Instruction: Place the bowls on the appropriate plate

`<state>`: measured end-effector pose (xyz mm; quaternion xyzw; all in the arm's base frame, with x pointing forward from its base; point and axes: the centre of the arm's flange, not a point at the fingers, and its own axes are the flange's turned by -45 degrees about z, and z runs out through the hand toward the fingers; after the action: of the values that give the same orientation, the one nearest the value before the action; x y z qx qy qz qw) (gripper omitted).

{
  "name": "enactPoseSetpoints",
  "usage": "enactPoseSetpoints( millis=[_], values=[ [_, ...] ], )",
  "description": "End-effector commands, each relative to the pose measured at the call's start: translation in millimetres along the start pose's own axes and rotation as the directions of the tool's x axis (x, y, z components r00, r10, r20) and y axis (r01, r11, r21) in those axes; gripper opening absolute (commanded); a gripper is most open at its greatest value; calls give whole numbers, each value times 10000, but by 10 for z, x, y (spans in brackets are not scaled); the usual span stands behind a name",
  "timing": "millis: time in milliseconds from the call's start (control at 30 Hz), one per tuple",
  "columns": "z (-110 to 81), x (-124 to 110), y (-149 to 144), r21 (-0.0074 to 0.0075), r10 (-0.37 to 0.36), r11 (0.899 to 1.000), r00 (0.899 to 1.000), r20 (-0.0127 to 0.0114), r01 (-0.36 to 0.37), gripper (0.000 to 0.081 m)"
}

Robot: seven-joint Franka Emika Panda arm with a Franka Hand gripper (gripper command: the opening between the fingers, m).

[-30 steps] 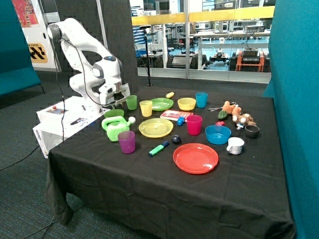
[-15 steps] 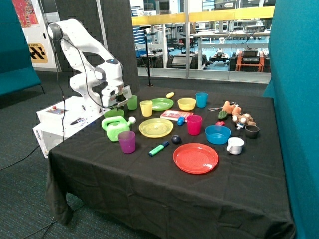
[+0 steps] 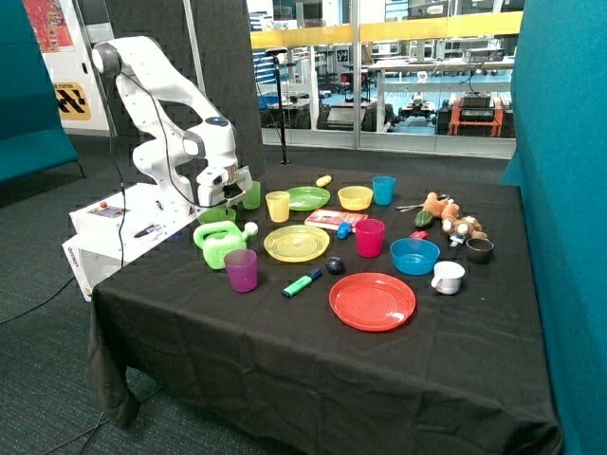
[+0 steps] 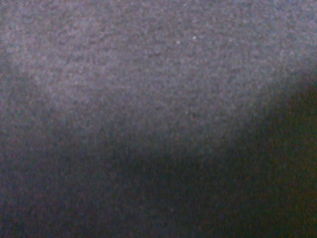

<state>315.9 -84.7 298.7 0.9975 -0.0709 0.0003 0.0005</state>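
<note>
- The table (image 3: 285, 360), draped in black cloth, fills the outside view; the white Franka arm (image 3: 161, 95) bends down over its far corner; the wrist view shows only dark cloth (image 4: 158, 99) close up
- The gripper (image 3: 224, 201) hangs low at that corner, just above a light green bowl (image 3: 214, 215) that peeks out beneath it; whether its fingers are open or closed cannot be told, and whether it touches that bowl cannot be told either
- The red plate (image 3: 372, 301) lies well away from the gripper, near the table's front edge; nothing rests on it
- The yellow plate (image 3: 297, 243) sits nearer, towards the table's middle, also bare; the green plate (image 3: 306, 197) lies beyond a green cup (image 3: 250, 194) and a yellow cup (image 3: 277, 206), which stand just beside the gripper
- The blue bowl (image 3: 414, 255) rests far from the gripper, past the pink cup (image 3: 369, 237)
- The yellow bowl (image 3: 355, 197) sits on the cloth between the green plate and a blue cup (image 3: 383, 190), well apart from the gripper and off any plate
- The green watering can (image 3: 222, 243) stands just in front of the gripper, with a purple cup (image 3: 241, 270) nearer the front edge
</note>
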Motion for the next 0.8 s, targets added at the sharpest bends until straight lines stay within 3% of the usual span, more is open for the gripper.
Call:
enactPoseSetpoints(
  millis=[0,167,200,233,300,767],
  values=[
    [79,28,-26,11,-69,10000,10000,7,69,287],
    [101,42,-38,11,-59,10000,10000,7,59,237],
    [105,47,-43,10,16,10000,10000,7,-16,119],
    [108,52,-45,10,98,10000,10000,7,-98,59],
    [111,56,-46,10,117,9999,9999,7,-117,15],
    [82,113,-53,10,-22,10000,10000,7,22,0]
  ],
)
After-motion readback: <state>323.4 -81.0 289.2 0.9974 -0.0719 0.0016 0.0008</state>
